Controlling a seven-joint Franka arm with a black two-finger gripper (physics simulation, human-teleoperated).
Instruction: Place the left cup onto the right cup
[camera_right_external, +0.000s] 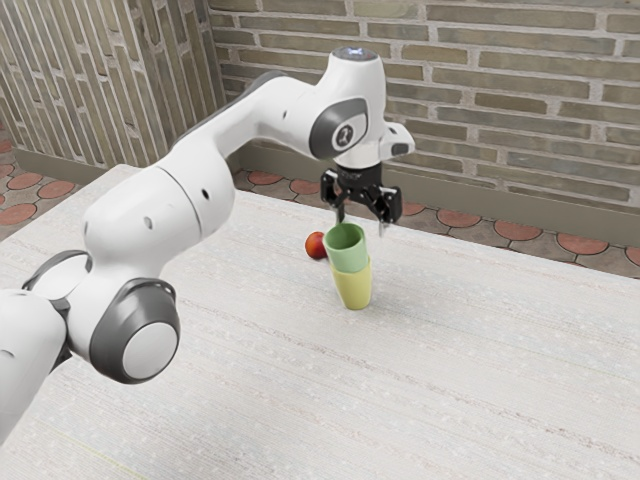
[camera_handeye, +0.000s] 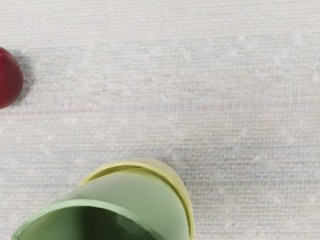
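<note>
A green cup (camera_right_external: 345, 249) sits nested upright in a yellow cup (camera_right_external: 353, 286) near the middle of the pale table (camera_right_external: 470, 360). My gripper (camera_right_external: 362, 222) hangs just above the green cup's rim, open, its fingers spread and not touching the cup. In the wrist view the green cup (camera_handeye: 115, 210) lies right under my hand, with the yellow cup's rim (camera_handeye: 177, 182) showing around it.
A small red ball (camera_right_external: 316, 245) rests on the table just behind the cups, toward the exterior view's left; in the wrist view the red ball (camera_handeye: 7, 77) lies apart from them. A brick wall (camera_right_external: 500, 80) stands behind the table.
</note>
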